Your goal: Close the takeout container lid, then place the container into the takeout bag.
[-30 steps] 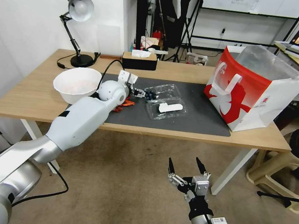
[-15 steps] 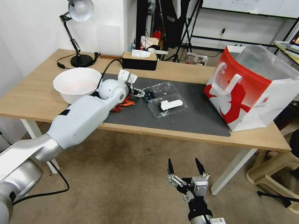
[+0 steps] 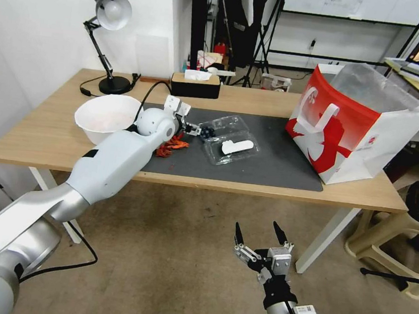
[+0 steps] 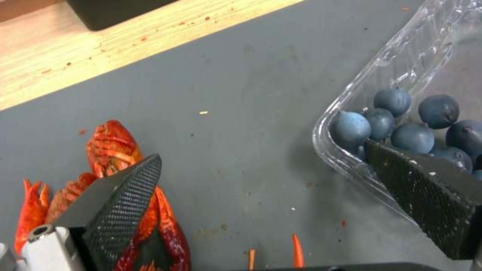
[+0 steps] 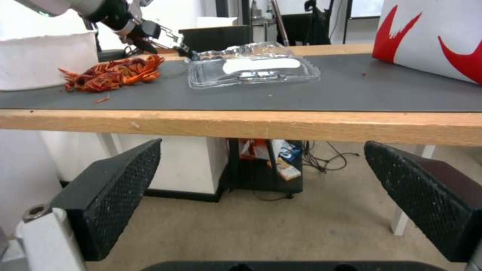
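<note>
reaching over the grey mat (image 3: 268,163), the left gripper (image 3: 196,129) sits at the berry end of the takeout container (image 3: 226,138), jaws spread wide, one finger (image 4: 427,195) inside the tray against the berries (image 4: 397,124), the other over red crawfish (image 4: 108,150). the lid (image 3: 231,148) lies open flat on the mat. the takeout bag (image 3: 358,122) stands at the mat's right end. the right gripper (image 3: 259,239) is held out in front of the table's near edge, jaws open and empty.

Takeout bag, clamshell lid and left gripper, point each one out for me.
takeout bag (image 3: 344,136): head view, red front panel.
lid (image 3: 230,149): head view, clear half near its white sticker.
left gripper (image 3: 196,130): head view, between fingertips at the container's edge.
</note>
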